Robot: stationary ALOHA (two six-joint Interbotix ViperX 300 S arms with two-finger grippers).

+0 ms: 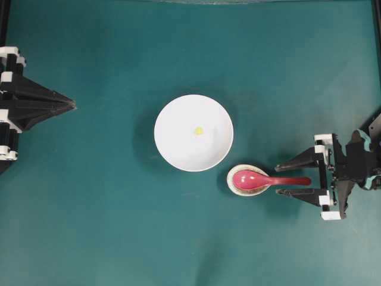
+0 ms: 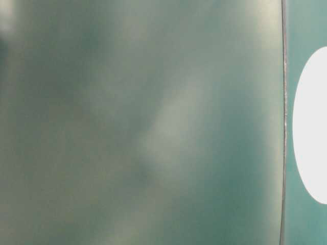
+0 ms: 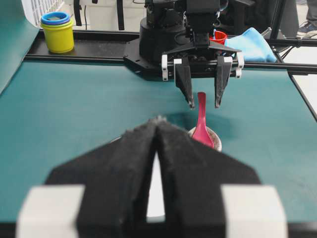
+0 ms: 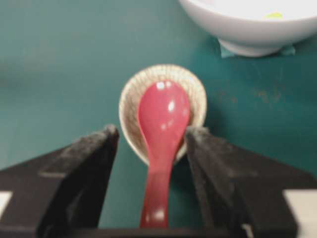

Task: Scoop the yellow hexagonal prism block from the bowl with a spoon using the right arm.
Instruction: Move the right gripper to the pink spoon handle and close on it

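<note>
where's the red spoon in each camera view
Overhead: spoon right of centre, head on the speckled rest, handle toward the right gripper.
Table-level: not in it.
Left wrist: centre, standing upward below the open right gripper.
Right wrist: lower centre, between the fingers.
Shared landmark: the white bowl.

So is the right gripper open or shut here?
Open: the right gripper has its fingers spread either side of the spoon handle, not clamped.

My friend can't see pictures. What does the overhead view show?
An open robot claw sits around the handle of a red spoon resting in a small dish. Beside it, a white bowl holds a tiny yellow block on a green table.
</note>
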